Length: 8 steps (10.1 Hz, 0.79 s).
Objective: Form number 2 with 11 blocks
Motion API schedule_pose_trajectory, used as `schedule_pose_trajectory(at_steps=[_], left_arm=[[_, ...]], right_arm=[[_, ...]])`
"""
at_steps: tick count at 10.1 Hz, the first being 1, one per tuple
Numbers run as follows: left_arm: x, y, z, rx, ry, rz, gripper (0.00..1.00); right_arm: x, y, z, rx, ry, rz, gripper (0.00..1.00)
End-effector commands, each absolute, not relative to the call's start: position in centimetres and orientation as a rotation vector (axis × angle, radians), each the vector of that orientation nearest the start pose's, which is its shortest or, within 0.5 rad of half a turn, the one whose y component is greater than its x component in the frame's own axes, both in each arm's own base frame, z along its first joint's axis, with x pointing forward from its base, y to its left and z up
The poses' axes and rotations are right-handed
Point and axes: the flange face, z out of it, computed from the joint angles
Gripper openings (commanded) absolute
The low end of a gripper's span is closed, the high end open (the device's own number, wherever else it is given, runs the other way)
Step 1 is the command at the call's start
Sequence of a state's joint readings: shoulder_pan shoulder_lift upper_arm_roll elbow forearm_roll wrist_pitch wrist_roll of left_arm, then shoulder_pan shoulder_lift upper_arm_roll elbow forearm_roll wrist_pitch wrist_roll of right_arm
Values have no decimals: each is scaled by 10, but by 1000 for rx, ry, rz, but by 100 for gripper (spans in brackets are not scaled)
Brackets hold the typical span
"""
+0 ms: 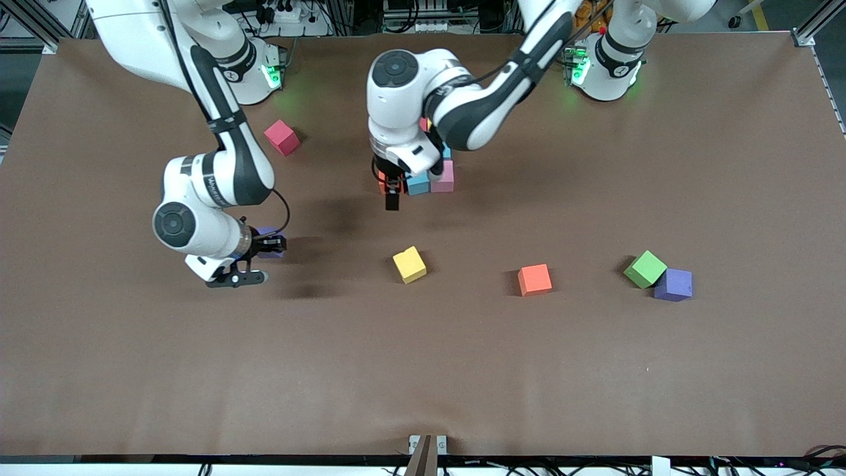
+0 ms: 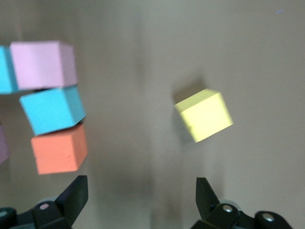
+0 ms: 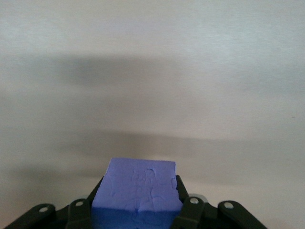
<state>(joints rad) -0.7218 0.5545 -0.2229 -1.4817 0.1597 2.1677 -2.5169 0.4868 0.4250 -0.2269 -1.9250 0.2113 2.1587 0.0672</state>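
— Where's the purple block [image 3: 136, 188]?
— Clenched in the right pincer [image 3: 138, 210], over the desk [image 1: 423, 370].
— And the left pincer [image 2: 140, 198]?
— Released, above the started cluster [image 1: 429, 180]; the yellow block [image 2: 204, 114] lies apart.

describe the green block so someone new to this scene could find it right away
Start at the brown table and go toward the left arm's end, near the front camera. Two small foam cubes touch at a corner there: the green foam cube is the one turned diamond-wise, slightly farther from the camera than the purple foam cube.
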Motion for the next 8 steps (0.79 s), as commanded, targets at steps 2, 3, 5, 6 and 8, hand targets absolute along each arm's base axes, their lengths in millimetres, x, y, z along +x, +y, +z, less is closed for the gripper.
schedule_pose_trajectory(at_steps=[2, 3, 5, 6, 8], left_arm=[[507, -493, 401, -2515, -2101, -92, 100], [530, -467, 406, -2553, -2052, -111, 100], [565, -419, 408, -2606, -1941, -136, 100], [577, -400, 406, -2645, -1852, -136, 100], [598, -368, 404, -2733, -1690, -144, 100]], right_arm=[[565, 261, 266, -3103, -146, 267, 0], [557, 301, 264, -3115, -152, 253, 0], [535, 392, 253, -3142, -168, 203, 0], [530, 418, 251, -3148, -146, 175, 0], [517, 439, 255, -3127, -178, 176, 0]])
